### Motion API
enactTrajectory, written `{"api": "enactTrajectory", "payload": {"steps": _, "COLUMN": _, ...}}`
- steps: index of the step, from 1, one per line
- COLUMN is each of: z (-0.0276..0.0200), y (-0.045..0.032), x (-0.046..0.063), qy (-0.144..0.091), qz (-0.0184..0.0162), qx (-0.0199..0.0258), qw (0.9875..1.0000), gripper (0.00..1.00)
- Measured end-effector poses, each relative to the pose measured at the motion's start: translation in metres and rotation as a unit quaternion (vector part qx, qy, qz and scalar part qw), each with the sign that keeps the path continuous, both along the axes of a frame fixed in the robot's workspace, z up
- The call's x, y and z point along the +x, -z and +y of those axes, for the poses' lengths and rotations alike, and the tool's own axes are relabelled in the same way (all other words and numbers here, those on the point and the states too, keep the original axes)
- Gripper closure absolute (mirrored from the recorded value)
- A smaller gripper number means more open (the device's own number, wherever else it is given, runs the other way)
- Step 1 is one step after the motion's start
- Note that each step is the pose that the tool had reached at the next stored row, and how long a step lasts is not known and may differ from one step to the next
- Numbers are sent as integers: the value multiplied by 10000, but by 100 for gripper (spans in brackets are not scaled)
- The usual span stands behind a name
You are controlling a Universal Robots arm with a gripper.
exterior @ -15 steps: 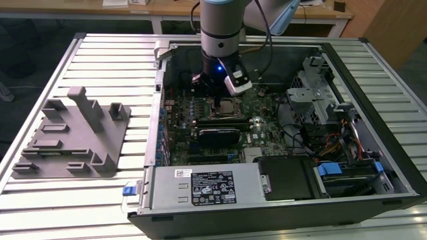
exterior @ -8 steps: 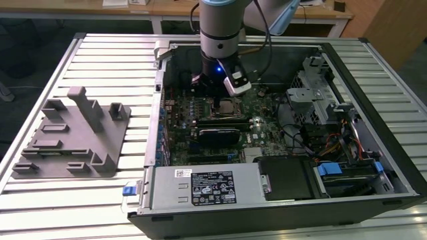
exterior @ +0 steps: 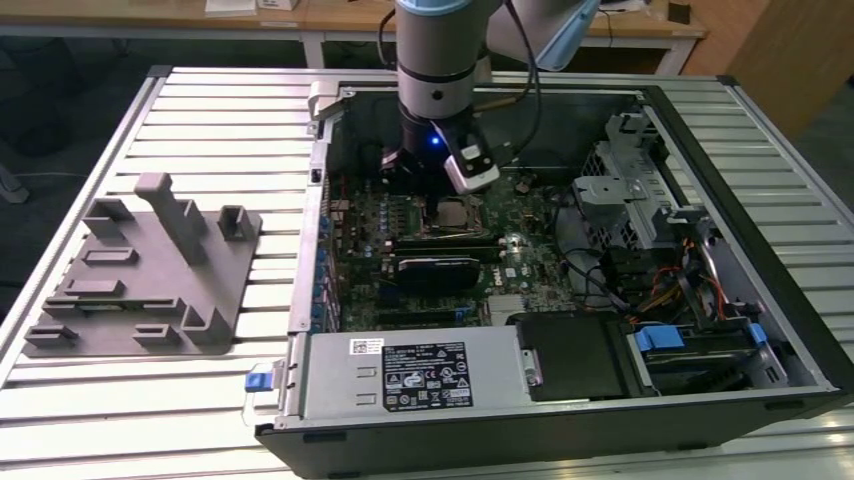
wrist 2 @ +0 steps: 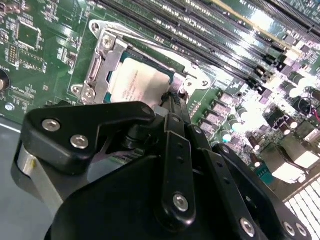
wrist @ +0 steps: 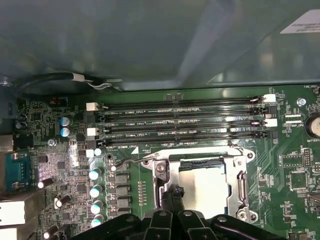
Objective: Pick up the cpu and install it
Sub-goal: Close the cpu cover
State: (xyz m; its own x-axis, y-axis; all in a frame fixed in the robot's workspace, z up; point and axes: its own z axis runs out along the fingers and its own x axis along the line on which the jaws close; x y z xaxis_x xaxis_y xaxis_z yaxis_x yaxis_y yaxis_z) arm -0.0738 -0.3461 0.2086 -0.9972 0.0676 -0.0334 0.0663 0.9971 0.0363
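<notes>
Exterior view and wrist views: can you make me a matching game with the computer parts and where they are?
Things:
1 cpu
2 grey holder
3 memory slots
4 black label

Places:
A on the slatted table, outside the case
B on the silver box
C inside the metal socket frame
D long dark rows beside that frame

Pairs: 1-C, 2-A, 3-D, 4-B

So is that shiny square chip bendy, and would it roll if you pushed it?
Probably stiff, not bendy: the chip has a flat, metal-looking top. Likely light, as it looks thin and small inside the socket frame. Being flat, it shouldn't roll, though that smooth top may be slippery.
</notes>
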Motion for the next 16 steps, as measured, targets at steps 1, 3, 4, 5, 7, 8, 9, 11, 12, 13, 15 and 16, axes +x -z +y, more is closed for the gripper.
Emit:
{"api": "enactTrajectory", "payload": {"steps": 1, "z": 1, "y": 4, "x": -2, "qy": 0, "qz": 1, "qx": -1, "qw": 10000, "gripper": 89}}
{"api": "enactTrajectory", "payload": {"steps": 3, "z": 5, "y": 28, "x": -13, "qy": 0, "qz": 1, "qx": -1, "qw": 10000, "gripper": 89}}
{"api": "enactTrajectory", "payload": {"steps": 4, "z": 5, "y": 30, "x": -14, "qy": 0, "qz": 1, "qx": -1, "qw": 10000, "gripper": 89}}
{"api": "enactTrajectory", "payload": {"steps": 5, "z": 5, "y": 31, "x": -14, "qy": 0, "qz": 1, "qx": -2, "qw": 10000, "gripper": 89}}
{"api": "enactTrajectory", "payload": {"steps": 7, "z": 5, "y": 35, "x": -14, "qy": 0, "qz": 1, "qx": -1, "qw": 10000, "gripper": 89}}
{"api": "enactTrajectory", "payload": {"steps": 8, "z": 5, "y": 36, "x": -14, "qy": 0, "qz": 1, "qx": -2, "qw": 10000, "gripper": 89}}
{"api": "enactTrajectory", "payload": {"steps": 9, "z": 5, "y": 37, "x": -14, "qy": 0, "qz": 1, "qx": -1, "qw": 10000, "gripper": 89}}
{"api": "enactTrajectory", "payload": {"steps": 11, "z": 5, "y": 42, "x": -14, "qy": 0, "qz": 0, "qx": 0, "qw": 10000, "gripper": 89}}
{"api": "enactTrajectory", "payload": {"steps": 12, "z": 5, "y": 45, "x": -14, "qy": 0, "qz": 0, "qx": 0, "qw": 10000, "gripper": 89}}
{"api": "enactTrajectory", "payload": {"steps": 13, "z": 5, "y": 57, "x": -14, "qy": 0, "qz": 1, "qx": -1, "qw": 10000, "gripper": 89}}
{"api": "enactTrajectory", "payload": {"steps": 15, "z": 5, "y": 60, "x": -14, "qy": 0, "qz": 1, "qx": -1, "qw": 10000, "gripper": 89}}
{"api": "enactTrajectory", "payload": {"steps": 16, "z": 5, "y": 61, "x": -14, "qy": 0, "qz": 1, "qx": -1, "qw": 10000, "gripper": 89}}
